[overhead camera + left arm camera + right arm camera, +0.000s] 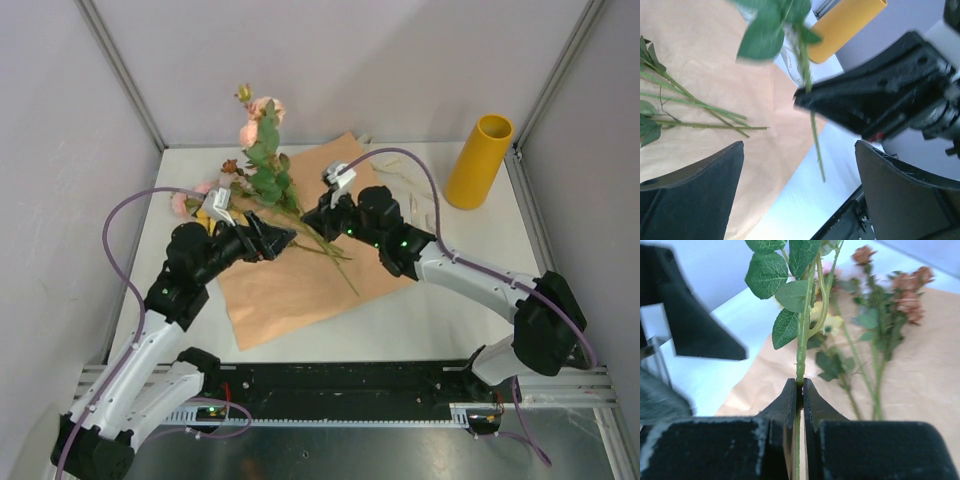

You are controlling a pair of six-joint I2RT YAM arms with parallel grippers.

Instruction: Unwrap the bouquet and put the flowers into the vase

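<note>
Above the paper [290, 290], right gripper [801, 390] pinches a flower stem [800, 347]; left gripper [800, 150] gapes beside

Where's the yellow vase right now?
In the top view, the vase stands near the far right corner of the table, just right of the unfolded paper.

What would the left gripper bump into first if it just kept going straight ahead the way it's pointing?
Probably the flower stem that the shut right gripper holds, dangling just ahead of the open left gripper; then the right gripper itself. Depth is unclear.
</note>
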